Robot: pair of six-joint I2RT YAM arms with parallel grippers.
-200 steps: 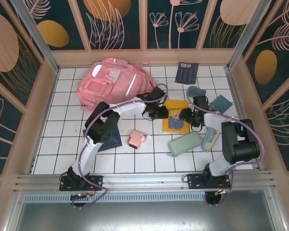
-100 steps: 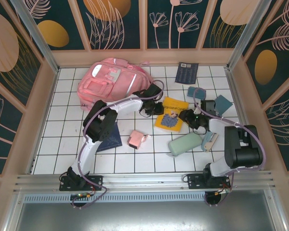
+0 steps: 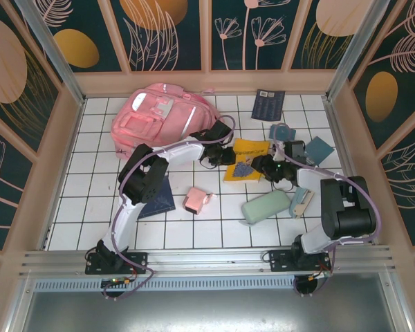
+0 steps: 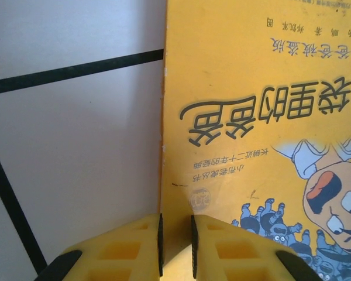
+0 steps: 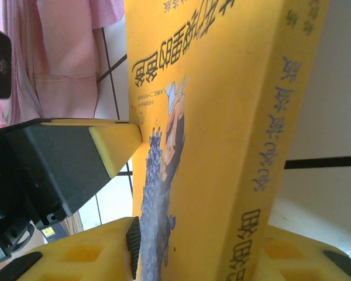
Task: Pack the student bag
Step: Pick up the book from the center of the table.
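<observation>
**One gripper holds and another closes on a yellow book on edge beside a pink bag**

From above, the pink bag (image 3: 159, 117) lies on the white tiled floor (image 3: 97, 207) at about 10 o'clock from the centre, close to the back wall. A yellow book (image 3: 249, 149) sits just right of centre, tilted up off the tiles and near the bag's right side. The left gripper (image 3: 225, 155) meets the book at its 9 o'clock. The right gripper (image 3: 263, 166) meets it at about 4 o'clock.

The overhead view is too small to show the jaws, but the wrist cameras do. From the left wrist, the two yellow fingers stand almost together, pinched on the thin edge of the book's cover, with bare tile to the left. From the right wrist, the book's thick spine stands between the fingers. They are still closing on it, one finger on the cover side and one behind the book. The bag's pink fabric shows at 11 o'clock there.

From above, a small pink pouch (image 3: 197, 200) lies at the book's 7 o'clock, a green case (image 3: 265, 206) at 5 o'clock, and a dark notebook (image 3: 268, 105) at 1 o'clock.
</observation>
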